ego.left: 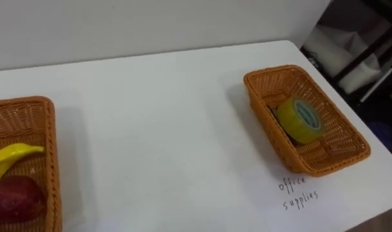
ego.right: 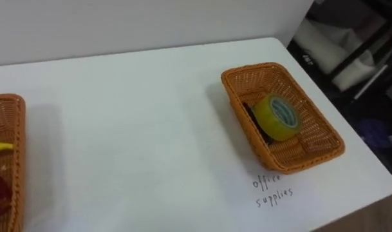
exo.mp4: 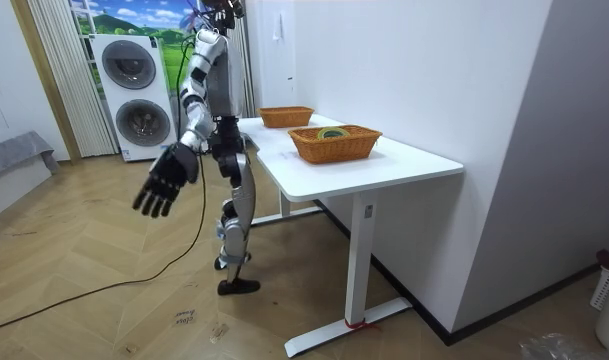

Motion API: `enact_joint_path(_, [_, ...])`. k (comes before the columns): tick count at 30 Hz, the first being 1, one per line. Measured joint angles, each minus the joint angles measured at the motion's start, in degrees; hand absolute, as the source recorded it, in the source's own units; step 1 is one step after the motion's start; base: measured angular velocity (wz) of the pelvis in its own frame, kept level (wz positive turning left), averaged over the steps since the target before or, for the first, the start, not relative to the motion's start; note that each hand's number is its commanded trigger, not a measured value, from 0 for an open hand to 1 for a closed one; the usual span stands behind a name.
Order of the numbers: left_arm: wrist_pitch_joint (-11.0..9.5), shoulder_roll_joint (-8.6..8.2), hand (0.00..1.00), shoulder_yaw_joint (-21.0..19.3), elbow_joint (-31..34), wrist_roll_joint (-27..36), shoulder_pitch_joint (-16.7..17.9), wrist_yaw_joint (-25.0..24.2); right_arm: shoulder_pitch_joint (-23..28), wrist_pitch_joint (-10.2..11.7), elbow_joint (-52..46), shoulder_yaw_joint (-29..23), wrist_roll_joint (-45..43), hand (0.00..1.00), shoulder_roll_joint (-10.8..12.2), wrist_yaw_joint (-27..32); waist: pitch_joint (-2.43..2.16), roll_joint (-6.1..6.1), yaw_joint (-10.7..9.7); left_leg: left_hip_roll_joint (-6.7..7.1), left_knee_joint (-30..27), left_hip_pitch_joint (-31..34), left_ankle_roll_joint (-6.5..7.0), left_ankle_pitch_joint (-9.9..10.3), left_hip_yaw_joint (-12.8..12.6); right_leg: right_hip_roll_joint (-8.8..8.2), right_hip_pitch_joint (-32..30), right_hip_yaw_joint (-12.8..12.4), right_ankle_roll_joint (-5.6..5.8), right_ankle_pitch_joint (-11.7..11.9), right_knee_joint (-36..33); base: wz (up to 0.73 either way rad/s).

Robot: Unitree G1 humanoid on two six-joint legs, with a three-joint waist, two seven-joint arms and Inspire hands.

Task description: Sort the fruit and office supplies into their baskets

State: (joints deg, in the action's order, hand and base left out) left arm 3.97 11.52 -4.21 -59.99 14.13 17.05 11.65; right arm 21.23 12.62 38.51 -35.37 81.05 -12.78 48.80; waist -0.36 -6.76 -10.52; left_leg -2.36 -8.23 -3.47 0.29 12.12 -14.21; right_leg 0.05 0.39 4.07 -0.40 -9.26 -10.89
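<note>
Red fruit (ego.left: 15, 198) and banana (ego.left: 9, 158) share one basket (ego.left: 51, 161); right hand (exo.mp4: 170, 170) hangs, fingers (exo.mp4: 144, 204) released

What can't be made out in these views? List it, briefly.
Left basket: cut off by the left eye view's left edge, along with part of the red fruit; in the room view its wall hides the contents.
Dark item in the right basket: mostly hidden under the tape roll, so unidentifiable.
</note>
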Motion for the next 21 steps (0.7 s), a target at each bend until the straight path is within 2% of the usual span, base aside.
enact_joint_path(2, [1.7,-1.07,0.00,-1.1,-3.2,-1.0,-2.0,-0.2,-0.3,-4.3,12.1,4.9,-0.2,0.00,5.3,-6.2,-0.16,1.21,0.9,-0.24,-0.2,-0.3,-0.24,0.2,1.0,-0.04,1.0,0.3,-0.01,0.0,0.2,0.16])
enact_joint_path(3, [1.9,-1.63,0.00,-1.8,-3.2,-1.5,-1.9,-0.6,-0.3,-5.6,14.8,5.5,-0.6,0.00,6.6,-7.9,-0.17,1.79,0.9,-0.23,-0.4,-0.3,-0.22,0.4,1.5,-0.06,1.2,0.8,0.00,0.0,0.2,0.31])
enact_joint_path(4, [2.1,-3.10,0.00,-3.4,-3.2,-2.7,-1.7,-1.6,-0.2,-7.9,20.5,5.5,-2.6,0.00,8.5,-11.5,-0.09,2.94,0.6,0.05,-0.4,-0.4,-0.12,0.5,2.3,-0.09,1.9,1.2,0.06,-0.1,0.2,0.29])
enact_joint_path(5, [2.2,-4.49,0.00,-5.8,-3.3,-4.9,-1.2,-2.7,-0.2,-10.4,26.3,5.5,-6.4,0.00,9.2,-15.3,-0.02,4.27,0.5,0.08,-0.4,-0.9,0.05,0.6,2.7,-0.29,2.5,1.0,0.34,-0.3,0.2,0.23])
enact_joint_path(6, [2.3,-5.03,0.00,-7.2,-3.2,-6.3,-0.9,-3.3,-0.2,-11.6,28.6,5.5,-8.6,0.00,9.3,-17.1,-0.28,4.47,0.7,0.17,-0.4,-1.3,0.17,0.7,2.7,-0.48,2.7,1.1,0.43,-0.6,0.1,0.00])
enact_joint_path(7, [2.4,-5.67,0.00,-10.0,-2.9,-8.3,-0.4,-3.8,0.0,-13.7,32.5,7.3,-14.5,0.00,9.3,-20.7,-0.22,5.15,1.3,0.72,-0.4,-1.9,0.30,0.9,2.5,-0.93,3.1,0.8,0.51,-1.6,0.0,-0.13])
enact_joint_path(8, [2.8,-5.63,0.00,-11.3,-2.8,-9.2,-0.4,-3.9,-0.4,-15.5,35.3,10.0,-22.1,0.00,9.2,-23.7,-0.05,5.55,1.5,0.95,-0.4,-2.3,0.34,1.0,2.4,-1.05,3.4,0.7,0.56,-1.8,-0.1,-0.12])
enact_joint_path(10, [3.3,-5.03,0.00,-11.3,-2.3,-9.8,-0.4,-3.8,-1.2,-18.3,38.1,14.3,-33.5,0.00,8.5,-27.8,-0.06,5.27,1.7,1.04,-0.5,-2.5,0.37,0.9,2.4,-1.07,3.5,0.6,0.57,-1.9,0.1,-0.02])
enact_joint_path(11, [3.9,-4.85,0.00,-11.3,-2.3,-9.9,-0.5,-3.6,-2.2,-20.1,39.6,16.4,-39.4,0.00,7.6,-30.1,0.15,5.22,1.8,1.04,-0.5,-3.0,0.39,0.9,2.4,-1.10,3.7,0.6,0.58,-1.9,0.2,0.00])
enact_joint_path(13, [4.5,-4.87,0.00,-11.1,-2.4,-9.9,-0.8,-3.3,-4.1,-22.3,40.0,18.8,-47.8,0.00,6.5,-32.7,0.08,4.42,2.3,0.98,-0.5,-3.8,0.43,1.0,2.6,-1.15,4.5,0.7,0.64,-1.9,0.3,0.00])
enact_joint_path(16, [4.8,-4.75,0.00,-10.1,-3.0,-9.9,-1.1,-3.0,-6.8,-24.0,40.6,21.3,-59.4,0.00,5.1,-35.5,0.14,3.64,3.7,1.10,-0.5,-4.5,0.54,1.0,3.2,-1.16,5.9,1.0,0.85,-1.7,1.3,0.10])
enact_joint_path(18, [5.2,-4.70,0.00,-9.8,-3.3,-9.8,-1.0,-2.4,-7.5,-24.3,39.6,22.9,-63.8,0.00,5.0,-36.1,0.14,3.69,5.2,1.13,-0.5,-5.0,0.55,1.0,3.4,-1.18,6.4,1.5,0.88,-1.6,1.3,0.10])
enact_joint_path(19, [5.6,-4.42,0.00,-8.6,-3.5,-9.8,-1.2,-1.7,-8.2,-25.3,38.9,24.6,-66.8,0.00,5.0,-36.6,0.13,3.76,6.1,1.12,-0.4,-5.1,0.52,1.1,3.5,-1.16,6.6,1.8,0.88,-1.6,1.3,0.08])
enact_joint_path(21, [6.1,-4.34,0.00,-7.2,-3.7,-9.8,-1.2,-0.9,-9.8,-26.1,38.3,26.4,-70.8,0.00,5.1,-37.5,0.24,4.01,6.6,1.14,-0.3,-5.0,0.49,1.1,3.7,-1.09,6.6,2.1,0.88,-1.6,1.3,0.07])
